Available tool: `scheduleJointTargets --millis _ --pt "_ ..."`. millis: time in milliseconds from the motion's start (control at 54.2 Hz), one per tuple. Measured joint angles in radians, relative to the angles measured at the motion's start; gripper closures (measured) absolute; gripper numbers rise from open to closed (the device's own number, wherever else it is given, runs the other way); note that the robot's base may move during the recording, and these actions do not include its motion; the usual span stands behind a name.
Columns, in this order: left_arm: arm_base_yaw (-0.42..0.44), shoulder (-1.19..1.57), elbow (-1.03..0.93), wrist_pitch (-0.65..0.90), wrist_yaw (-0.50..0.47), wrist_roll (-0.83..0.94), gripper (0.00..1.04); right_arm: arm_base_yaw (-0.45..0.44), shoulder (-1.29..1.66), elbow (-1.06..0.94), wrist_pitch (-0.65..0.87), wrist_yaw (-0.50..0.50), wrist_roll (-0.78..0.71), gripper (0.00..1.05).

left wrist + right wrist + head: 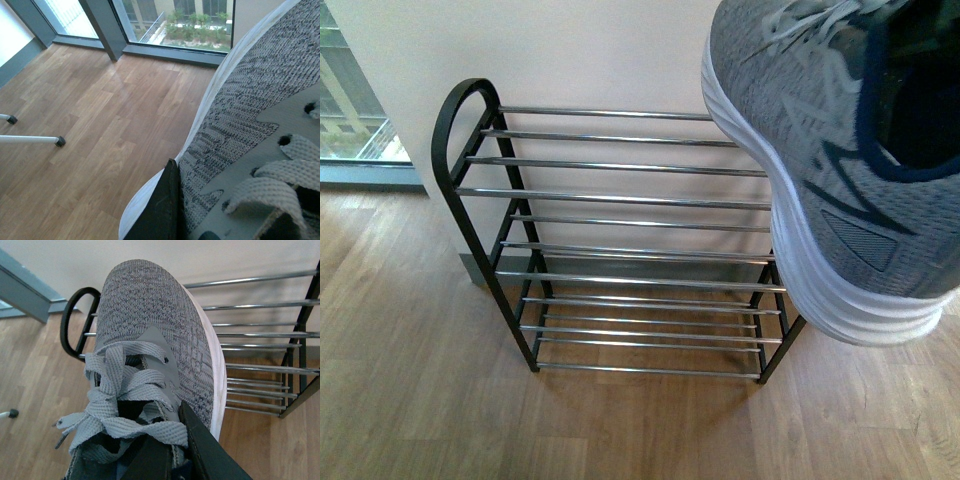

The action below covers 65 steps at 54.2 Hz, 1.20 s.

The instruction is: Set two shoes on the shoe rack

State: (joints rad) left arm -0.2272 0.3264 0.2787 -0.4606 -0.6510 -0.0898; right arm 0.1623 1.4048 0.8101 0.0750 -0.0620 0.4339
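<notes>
OK, front view: shoe rack [620, 240] sits mid-frame on the wood floor [420, 410] against a pale wall [580, 50], w/ a black arched side frame at its left end and chrome bars in tiers. Sneaker 1 [820, 170] fills the upper right of the frame, very close to the cam. Its toe is toward the top, the white sole edge faces the rack and the dark collar is at far right. It overlaps the right end of the rack's upper bars; touching or just in front, can't tell. Window [350, 100] is at the left edge.

Right wrist view: sneaker 1 [150, 325] is seen from over the laces, toe toward the wall. The rack [260, 335] lies behind it, bars at frame right, arched end frame showing left of the toe. Right pincer [167, 422] is clenched on sneaker 1. One dark finger [210, 450] is on the outside of the upper by the lace row; the other goes into the opening under the laces.

Left wrist view: sneaker 2 [250, 100] fills the right half, w/ knit side, grey eyelet panel, laces at lower right and white sole edge along its left. Left pincer [230, 200] grasps it. One dark finger [164, 205] lies flat on the knit side at bottom centre; the other is lost in the dark by the laces. The wood floor is beyond it, well apart. Dark-framed glazing [165, 20] runs along the top, and two white legs [30, 139] w/ black tips are at the left edge.
</notes>
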Motion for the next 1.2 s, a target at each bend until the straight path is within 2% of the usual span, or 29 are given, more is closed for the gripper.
scheduleJointTargets --millis 222,388,591,831,1015,1200 --pt "0.000 0.000 0.000 0.000 0.000 0.000 1.03 0.050 0.236 0.160 0.003 0.113 0.110 1.03" --pt "0.000 0.000 0.000 0.000 0.000 0.000 1.03 0.087 0.375 0.277 0.002 0.145 0.149 1.03" --pt "0.000 0.000 0.000 0.000 0.000 0.000 1.03 0.090 0.518 0.402 0.001 0.149 0.150 1.03" --pt "0.000 0.000 0.000 0.000 0.000 0.000 1.03 0.037 0.673 0.525 -0.037 0.176 0.145 1.03" --pt "0.000 0.000 0.000 0.000 0.000 0.000 1.03 -0.055 0.787 0.666 -0.086 0.198 0.145 1.03" --pt "0.000 0.000 0.000 0.000 0.000 0.000 1.03 -0.096 0.826 0.766 -0.120 0.222 0.116 1.03"
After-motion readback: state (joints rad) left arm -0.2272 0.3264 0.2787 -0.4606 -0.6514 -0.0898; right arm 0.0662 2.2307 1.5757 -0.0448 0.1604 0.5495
